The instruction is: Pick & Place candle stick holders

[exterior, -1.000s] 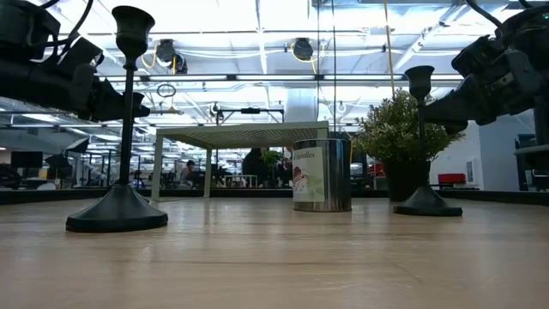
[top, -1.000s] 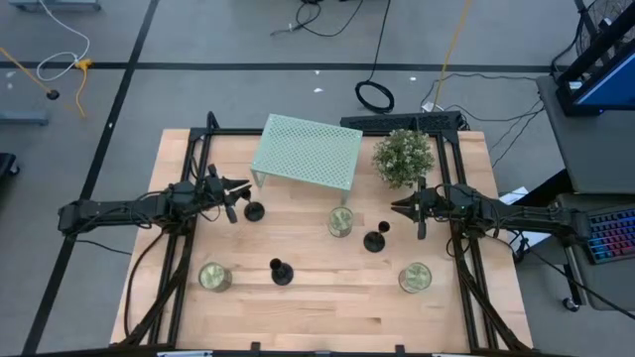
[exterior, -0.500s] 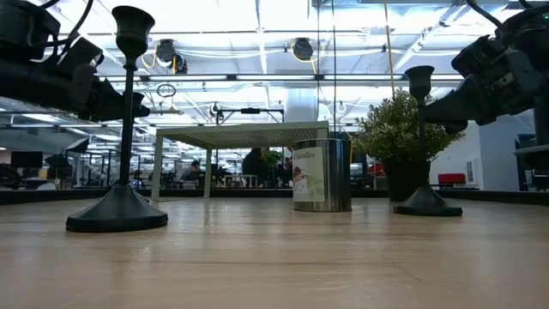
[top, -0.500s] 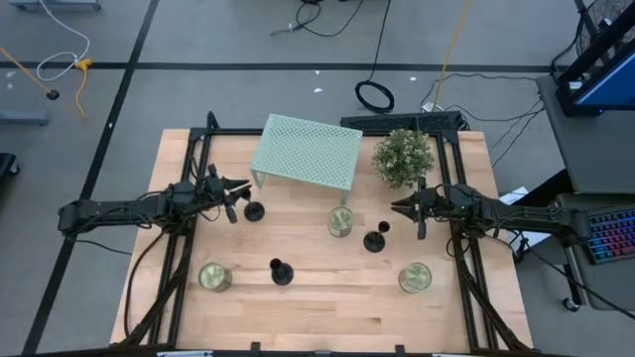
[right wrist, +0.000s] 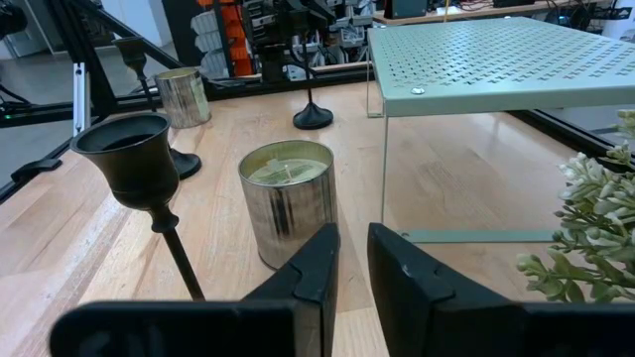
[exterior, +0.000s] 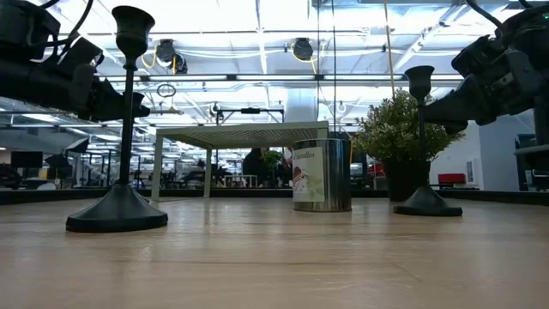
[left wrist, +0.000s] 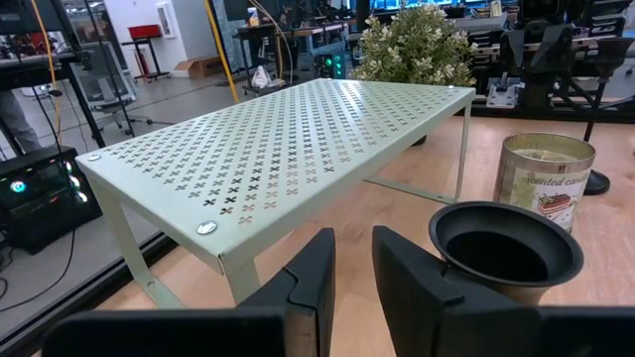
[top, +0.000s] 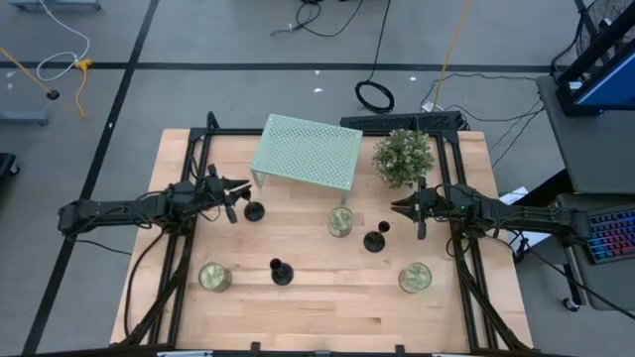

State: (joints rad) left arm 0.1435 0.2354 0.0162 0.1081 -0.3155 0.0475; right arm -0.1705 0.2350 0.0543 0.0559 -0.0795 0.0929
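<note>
The wrist views show the finger gaps: left gripper (left wrist: 352,288) and right gripper (right wrist: 352,268) stand slightly parted, grasping nothing. Both arms reach level toward frame centre. Three candle stick holders (top: 255,209) (top: 281,271) (top: 375,239) stand mid-table.

Black candle stick holders (top: 282,271); pale green perforated shelf (top: 307,151), cross-pattern holes; light wood table (top: 317,317); green plant (top: 403,156); silver jars (top: 340,221).

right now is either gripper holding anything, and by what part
Nothing is held. The left gripper and right gripper each show a narrow empty gap between the fingers, each beside a candle holder it doesn't grip.
</note>
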